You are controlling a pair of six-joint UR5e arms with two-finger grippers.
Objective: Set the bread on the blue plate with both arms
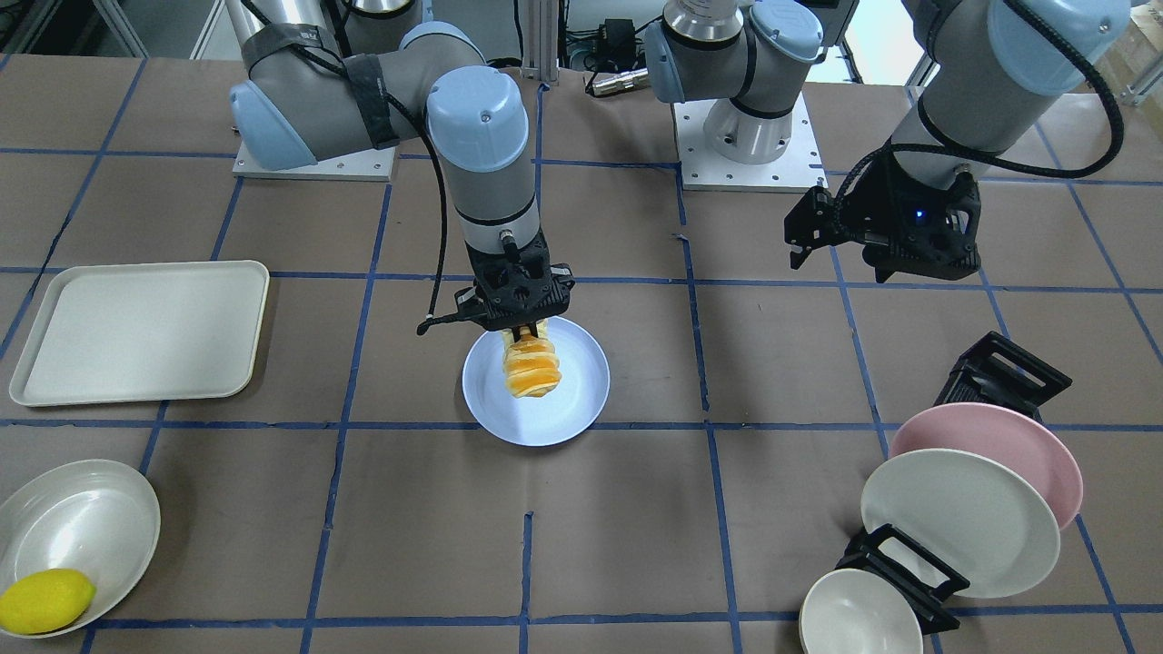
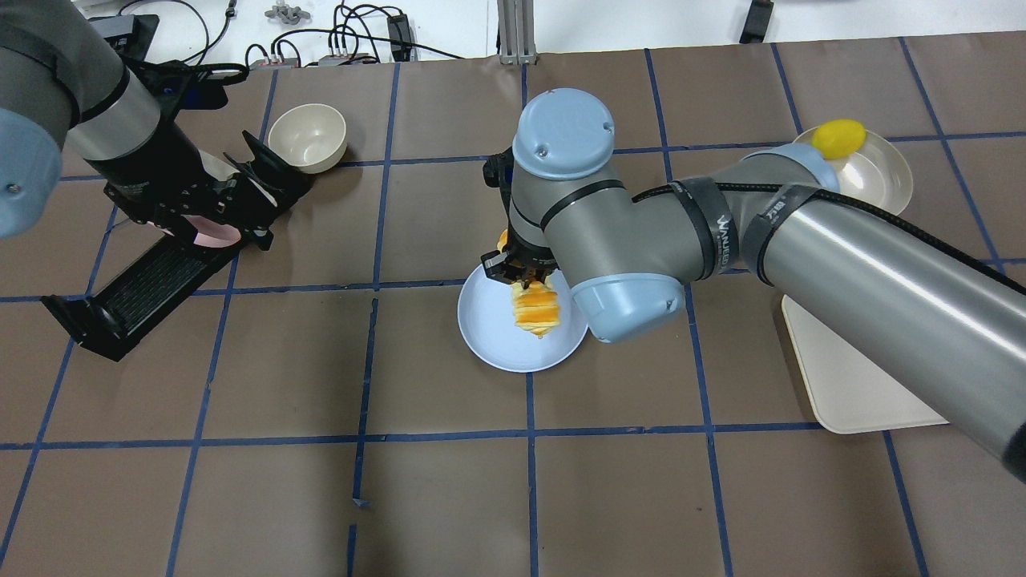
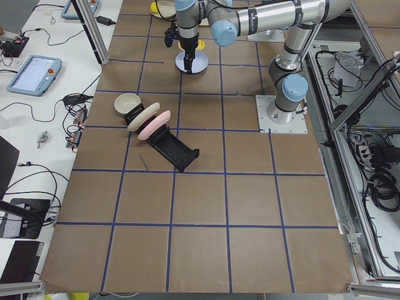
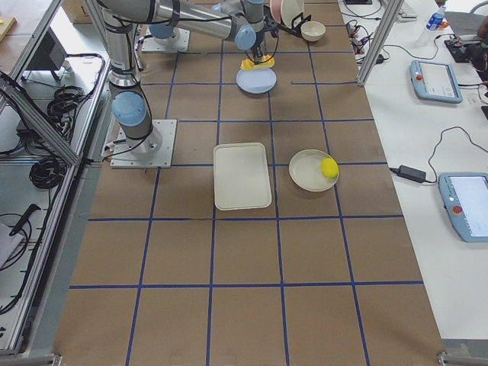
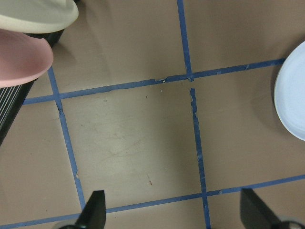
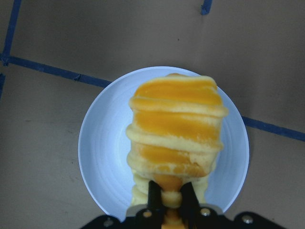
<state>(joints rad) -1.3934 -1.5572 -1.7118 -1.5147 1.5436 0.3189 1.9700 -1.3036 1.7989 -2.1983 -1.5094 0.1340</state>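
**Right arm holds bread over blue plate, left arm idle**

The right gripper (image 1: 525, 334) points straight down over the blue plate (image 1: 571, 400), at the plate's robot-side rim. Its jaws are narrow, pinched around the middle of the bread (image 1: 532, 365). The bread is held level, sticking out on both sides of the fingers, with one end over the plate's middle. Cannot tell whether the tip touches the plate. In the right wrist view the loaf covers most of the plate's centre, with blue rim showing on both sides.

The left gripper (image 5: 174, 208) hovers well apart from the blue plate, on the robot's left of it, over bare brown table. Its jaws are wide and nothing is between the fingers (image 5: 95, 208). Only the plate's edge shows in the left wrist view.

Further out on that same side of the blue plate, a black rack (image 1: 999, 372) holds a pink plate (image 1: 1045, 454) and a cream-white plate (image 1: 963, 522), with a small bowl (image 1: 845, 618) just beside them. On the opposite side of the blue plate are a cream tray (image 1: 136, 331) and a bowl (image 1: 82, 518) with a lemon (image 1: 45, 599) in it.
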